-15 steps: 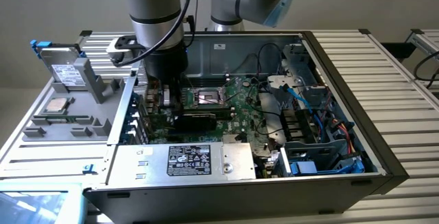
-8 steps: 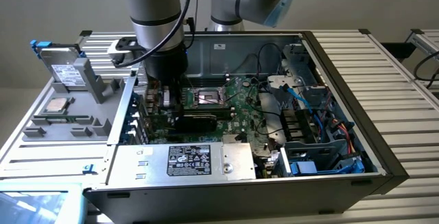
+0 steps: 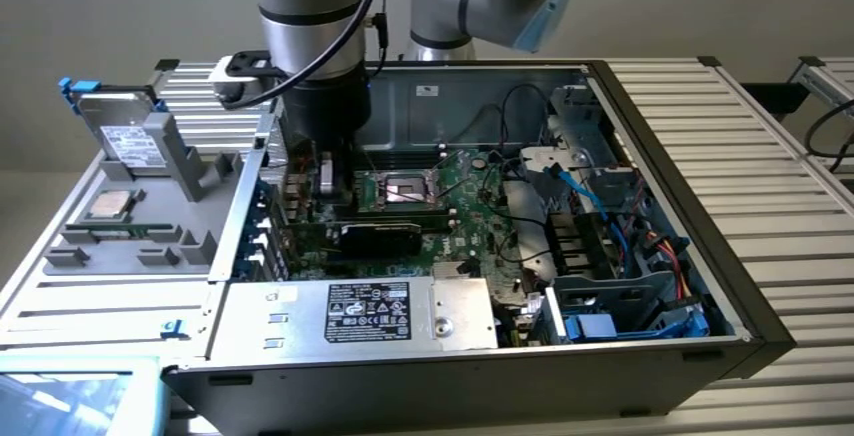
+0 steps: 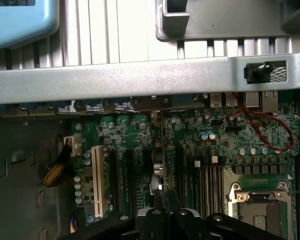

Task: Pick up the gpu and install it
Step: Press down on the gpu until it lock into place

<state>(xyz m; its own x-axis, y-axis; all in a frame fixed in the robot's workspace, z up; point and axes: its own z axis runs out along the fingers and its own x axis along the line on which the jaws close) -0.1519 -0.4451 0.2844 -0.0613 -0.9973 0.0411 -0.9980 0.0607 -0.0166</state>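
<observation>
The gpu stands upright inside the open computer case, low over the green motherboard, with its black shroud facing the exterior camera. My gripper reaches down into the case at the card's end nearest the rear wall and is shut on its top edge. In the wrist view the gpu is a thin edge running from my gripper toward the case's rear wall, in line with the expansion slots. I cannot tell whether it sits fully in a slot.
The open CPU socket lies just beside the card. A white slot and red wires flank it. Blue cables and drive cages fill the exterior view's right. A hard drive and a grey fixture sit outside, left.
</observation>
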